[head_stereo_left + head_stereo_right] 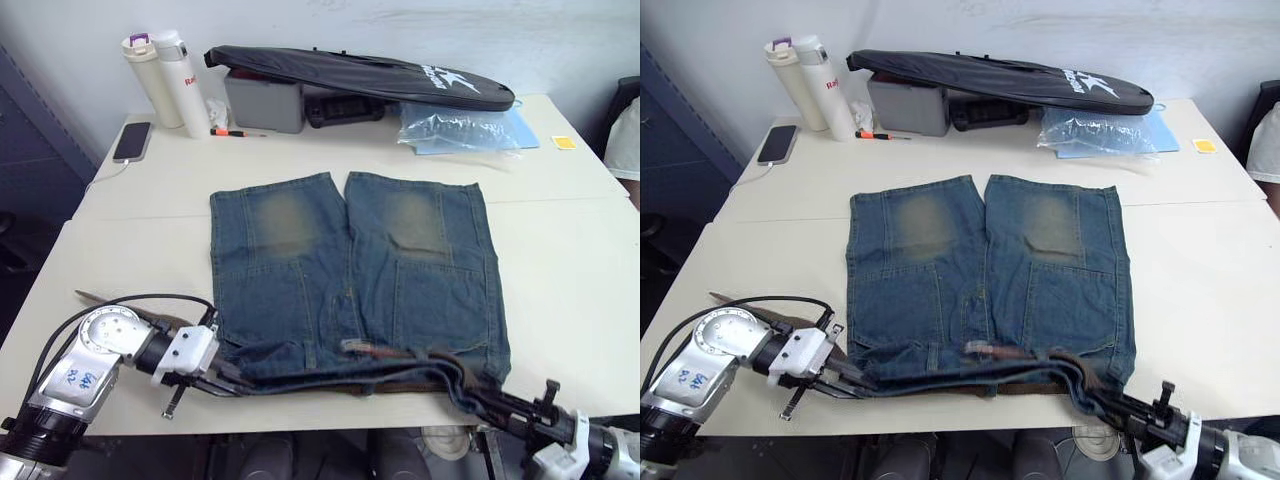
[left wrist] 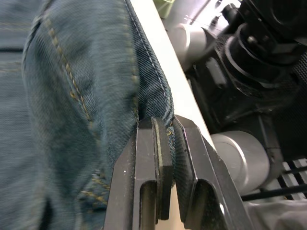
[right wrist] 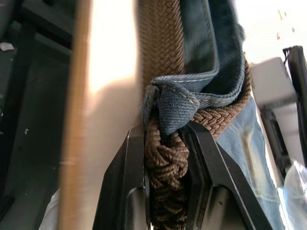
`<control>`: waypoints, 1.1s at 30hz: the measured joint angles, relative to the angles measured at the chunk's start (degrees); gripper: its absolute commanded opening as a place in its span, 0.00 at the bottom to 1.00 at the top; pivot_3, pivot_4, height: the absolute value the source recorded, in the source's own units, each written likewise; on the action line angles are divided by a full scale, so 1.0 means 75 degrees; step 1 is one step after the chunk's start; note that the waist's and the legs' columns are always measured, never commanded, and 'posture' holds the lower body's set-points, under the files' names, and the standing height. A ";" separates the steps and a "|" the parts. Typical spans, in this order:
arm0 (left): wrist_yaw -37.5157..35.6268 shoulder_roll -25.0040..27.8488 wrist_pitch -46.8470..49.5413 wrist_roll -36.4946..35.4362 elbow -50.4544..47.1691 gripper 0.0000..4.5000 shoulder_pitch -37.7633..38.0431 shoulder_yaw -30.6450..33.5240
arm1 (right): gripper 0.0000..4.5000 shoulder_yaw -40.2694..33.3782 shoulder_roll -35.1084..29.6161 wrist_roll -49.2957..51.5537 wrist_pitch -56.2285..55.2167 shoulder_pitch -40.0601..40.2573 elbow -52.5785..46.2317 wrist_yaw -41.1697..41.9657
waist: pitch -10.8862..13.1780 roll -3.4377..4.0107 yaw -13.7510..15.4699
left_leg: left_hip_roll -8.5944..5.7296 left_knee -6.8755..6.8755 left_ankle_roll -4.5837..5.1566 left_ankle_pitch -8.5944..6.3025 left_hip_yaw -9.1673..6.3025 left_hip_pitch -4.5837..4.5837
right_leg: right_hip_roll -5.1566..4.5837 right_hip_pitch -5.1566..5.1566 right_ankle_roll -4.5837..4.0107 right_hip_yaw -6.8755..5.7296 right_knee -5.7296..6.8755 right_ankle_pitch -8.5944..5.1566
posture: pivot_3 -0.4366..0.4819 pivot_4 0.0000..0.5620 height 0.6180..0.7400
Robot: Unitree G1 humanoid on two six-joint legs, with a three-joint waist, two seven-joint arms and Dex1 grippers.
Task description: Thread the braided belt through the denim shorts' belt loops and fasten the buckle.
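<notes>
The denim shorts (image 1: 350,260) lie flat on the white table (image 1: 570,280), legs pointing away and waistband at the near edge. Along that waistband runs the braided belt (image 1: 400,385), and one brown end (image 1: 90,297) sticks out to the left behind my left arm. My left gripper (image 1: 235,385) is at the waistband's left corner, shut on the denim edge (image 2: 72,96). At the right corner my right gripper (image 1: 490,405) is shut on the brown braid (image 3: 160,48), just where a fold of denim (image 3: 192,103) wraps over it. I cannot make out the buckle.
At the back of the table stand two white bottles (image 1: 165,75), a phone (image 1: 132,140), a grey box (image 1: 265,100) under a long black bag (image 1: 370,75), a plastic bag (image 1: 460,125) and a yellow note (image 1: 565,142). Both grippers work at the table's near edge.
</notes>
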 measured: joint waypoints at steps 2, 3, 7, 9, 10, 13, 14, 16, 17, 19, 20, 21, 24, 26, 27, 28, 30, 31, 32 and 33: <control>0.0000 0.0098 0.0046 -0.0003 -0.0124 0.00 0.0175 -0.0052 | 0.09 0.0006 -0.0039 -0.0291 -0.0066 -0.0042 0.0188 -0.0302 | 0.0002 -0.0015 -0.0005 | 0.0005 -0.0001 0.0002 -0.0001 0.0012 0.0050 | 0.0000 0.0005 -0.0001 0.0010 0.0003 -0.0001 | 0.48 0.27 1.00; 0.0002 0.0163 0.0138 -0.0010 -0.0293 0.00 0.0304 -0.0091 | 0.09 0.0048 -0.0105 -0.0303 -0.0040 -0.0037 0.0282 -0.0439 | 0.0006 -0.0024 -0.0008 | 0.0006 -0.0001 0.0007 -0.0007 0.0021 0.0060 | 0.0000 0.0012 -0.0002 0.0021 0.0002 -0.0001 | 0.48 0.27 1.00; 0.0089 0.0252 0.0913 -0.0166 -0.0737 0.21 0.0482 -0.0107 | 0.39 0.0407 -0.0567 -0.0111 0.0329 -0.0027 0.0582 -0.0867 | 0.0023 -0.0059 0.0003 | 0.0008 0.0011 0.0032 -0.0046 0.0031 0.0090 | 0.0000 0.0091 -0.0018 0.0031 -0.0024 -0.0010 | 0.48 0.27 1.00; 0.0065 0.0505 0.1482 -0.0340 -0.0783 0.37 0.0455 -0.0082 | 0.61 0.0539 -0.0912 0.0168 0.0457 0.0000 0.0737 -0.1049 | 0.0020 -0.0065 -0.0009 | 0.0012 0.0019 0.0035 -0.0051 0.0033 0.0091 | 0.0000 0.0103 -0.0023 0.0032 -0.0046 -0.0013 | 0.48 0.27 1.00; 0.0005 0.0591 0.1721 -0.0415 -0.0815 0.47 0.0415 -0.0074 | 0.69 0.0604 -0.1068 0.0313 0.0499 0.0039 0.0783 -0.1178 | 0.0015 -0.0069 -0.0003 | 0.0011 0.0023 0.0038 -0.0053 0.0034 0.0090 | 0.0000 0.0107 -0.0025 0.0032 -0.0057 -0.0013 | 0.48 0.27 1.00; -0.0006 0.0803 0.2003 -0.0659 -0.0893 0.70 0.0547 -0.0038 | 0.92 0.0608 -0.1190 0.0514 0.0523 0.0218 0.0893 -0.1417 | 0.0006 -0.0081 0.0009 | 0.0011 0.0024 0.0045 -0.0057 0.0033 0.0087 | 0.0000 0.0110 -0.0026 0.0036 -0.0068 -0.0014 | 0.48 0.27 1.00; -0.0008 0.0928 0.2203 -0.0847 -0.0952 0.79 0.0653 0.0013 | 1.00 0.0601 -0.1256 0.0611 0.0522 0.0322 0.0961 -0.1558 | 0.0003 -0.0086 0.0008 | 0.0010 0.0026 0.0045 -0.0063 0.0034 0.0086 | 0.0000 0.0110 -0.0026 0.0038 -0.0069 -0.0014 | 0.48 0.27 1.00; -0.0009 0.1162 0.2702 -0.1318 -0.1081 0.99 0.0796 0.0292 | 1.00 0.0579 -0.1462 0.0789 0.0520 0.0522 0.1204 -0.1745 | -0.0004 -0.0097 0.0017 | 0.0010 0.0031 0.0048 -0.0068 0.0033 0.0085 | 0.0000 0.0112 -0.0034 0.0038 -0.0071 -0.0018 | 0.48 0.27 1.00; -0.0010 0.1275 0.2979 -0.1567 -0.1118 0.99 0.0812 0.0416 | 1.00 0.0578 -0.1567 0.0832 0.0525 0.0594 0.1321 -0.1790 | -0.0005 -0.0100 0.0021 | 0.0006 0.0034 0.0051 -0.0070 0.0032 0.0084 | -0.0001 0.0114 -0.0048 0.0038 -0.0072 -0.0025 | 0.48 0.27 1.00; -0.0011 0.1512 0.3798 -0.2337 -0.1125 0.99 0.0780 0.0861 | 1.00 0.0576 -0.1811 0.0990 0.0628 0.0649 0.1639 -0.1868 | -0.0001 -0.0105 0.0001 | 0.0003 0.0049 0.0067 -0.0079 0.0035 0.0082 | -0.0003 0.0114 -0.0089 0.0039 -0.0073 -0.0037 | 0.48 0.27 1.00; -0.0012 0.1639 0.4258 -0.2770 -0.1122 0.99 0.0708 0.1076 | 1.00 0.0577 -0.1924 0.1118 0.0710 0.0655 0.1822 -0.1900 | 0.0005 -0.0115 -0.0005 | 0.0003 0.0053 0.0073 -0.0083 0.0045 0.0083 | -0.0005 0.0117 -0.0100 0.0042 -0.0073 -0.0037 | 0.48 0.27 1.00; -0.0012 0.1717 0.4635 -0.3105 -0.1107 0.99 0.0604 0.1258 | 1.00 0.0574 -0.2027 0.1217 0.0787 0.0634 0.1967 -0.1918 | 0.0007 -0.0119 -0.0011 | 0.0002 0.0054 0.0077 -0.0085 0.0050 0.0084 | -0.0007 0.0117 -0.0103 0.0044 -0.0073 -0.0037 | 0.48 0.27 1.00; -0.0012 0.1864 0.5638 -0.4024 -0.0956 0.99 0.0162 0.1718 | 1.00 0.0569 -0.2278 0.1604 0.1294 0.0278 0.2497 -0.1919 | 0.0021 -0.0120 -0.0032 | 0.0002 0.0057 0.0080 -0.0086 0.0064 0.0086 | -0.0008 0.0113 -0.0107 0.0051 -0.0070 -0.0034 | 0.48 0.27 1.00; -0.0010 0.1986 0.6222 -0.4409 -0.0816 0.99 -0.0087 0.1895 | 1.00 0.0572 -0.2422 0.2019 0.1731 -0.0053 0.2753 -0.1837 | 0.0038 -0.0093 -0.0039 | 0.0004 0.0054 0.0081 -0.0087 0.0071 0.0085 | -0.0007 0.0103 -0.0106 0.0051 -0.0067 -0.0034 | 0.48 0.27 1.00; -0.0003 0.1976 0.6456 -0.4540 -0.0775 0.99 -0.0232 0.1939 | 1.00 0.0611 -0.2454 0.2282 0.2000 -0.0224 0.2757 -0.1699 | 0.0048 -0.0073 -0.0042 | 0.0008 0.0054 0.0081 -0.0087 0.0075 0.0087 | -0.0003 0.0103 -0.0103 0.0051 -0.0062 -0.0033 | 0.48 0.27 1.00; 0.0079 0.1824 0.6737 -0.4674 -0.0653 0.99 -0.0614 0.1967 | 1.00 0.0717 -0.2452 0.2806 0.2585 -0.0611 0.2662 -0.1373 | 0.0059 -0.0060 -0.0067 | 0.0015 0.0058 0.0080 -0.0086 0.0083 0.0090 | 0.0001 0.0102 -0.0091 0.0052 -0.0054 -0.0026 | 0.48 0.27 1.00; 0.0596 0.1328 0.6783 -0.4634 -0.0536 0.99 -0.1310 0.2006 | 1.00 0.0945 -0.2450 0.3792 0.3853 -0.1216 0.2111 -0.0624 | 0.0063 -0.0041 -0.0108 | 0.0027 0.0061 0.0070 -0.0080 0.0086 0.0092 | 0.0007 0.0105 -0.0015 0.0052 -0.0057 0.0015 | 0.48 0.27 1.00; 0.0843 0.1118 0.6719 -0.4514 -0.0541 0.99 -0.1483 0.1984 | 1.00 0.1056 -0.2448 0.4140 0.4319 -0.1352 0.1832 -0.0323 | 0.0061 -0.0037 -0.0114 | 0.0030 0.0061 0.0067 -0.0078 0.0086 0.0092 | 0.0012 0.0104 0.0001 0.0052 -0.0057 0.0023 | 0.48 0.27 1.00; 0.1531 0.0681 0.6333 -0.3933 -0.0557 0.99 -0.1752 0.1839 | 1.00 0.1213 -0.2440 0.4976 0.5597 -0.1470 0.1139 0.0326 | 0.0053 -0.0022 -0.0104 | 0.0038 0.0058 0.0056 -0.0074 0.0083 0.0096 | 0.0020 0.0109 0.0057 0.0053 -0.0056 0.0053 | 0.48 0.27 1.00; 0.2096 0.0304 0.6151 -0.3516 -0.0540 0.99 -0.1917 0.1640 | 1.00 0.1363 -0.2388 0.5606 0.6673 -0.1580 0.0579 0.0768 | 0.0049 -0.0013 -0.0066 | 0.0051 0.0062 0.0012 -0.0064 0.0083 0.0095 | 0.0042 0.0106 0.0117 0.0055 -0.0060 0.0085 | 0.48 0.27 1.00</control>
